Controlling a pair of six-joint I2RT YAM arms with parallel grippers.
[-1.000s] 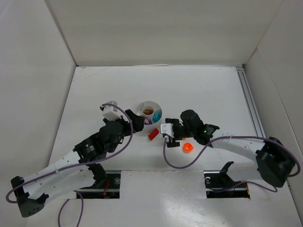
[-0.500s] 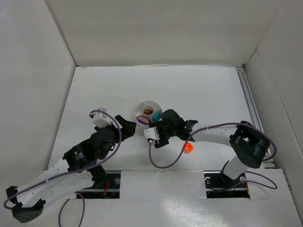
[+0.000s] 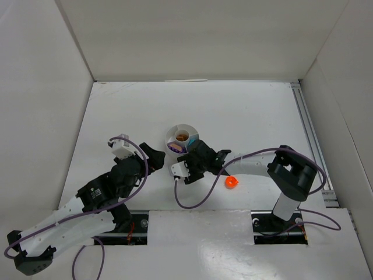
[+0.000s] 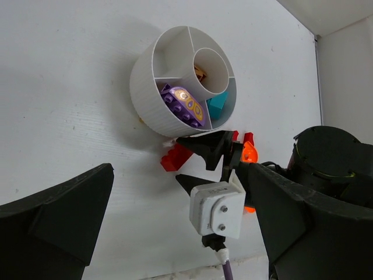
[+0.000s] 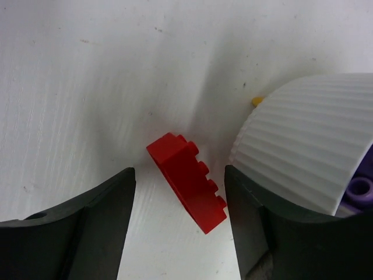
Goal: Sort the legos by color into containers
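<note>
- Right end effector (image 5: 179, 192): jaws part-way open and astride the red brick (image 5: 187, 181), which lies flat on the white surface (image 5: 87, 70). A clear gap shows at the left finger. At the right finger, the brick's lower corner is so close that contact cannot be judged.
- Red brick: just beside the ribbed outer wall of the round white dish (image 5: 309, 157), outside every compartment. From overhead it is hidden under the right end effector (image 3: 185, 160).
- Left end effector (image 4: 180, 175): jaws at their widest and holding nothing, poised above the surface short of the dish (image 4: 152, 87). Only the two dark fingertips enter the frame.
- Dish contents, left wrist view: a purple brick (image 4: 185, 105) in the near wedge and a teal piece (image 4: 217, 106) in the adjoining wedge. A brownish piece (image 4: 200, 72) in the central cup is mostly hidden by the cup wall.
- Orange rounded piece (image 3: 231, 181): on the surface, apart from the dish. In the left wrist view it is half hidden behind the right arm.
- Small yellow speck (image 5: 257, 100) at the dish's foot: too small to identify.
</note>
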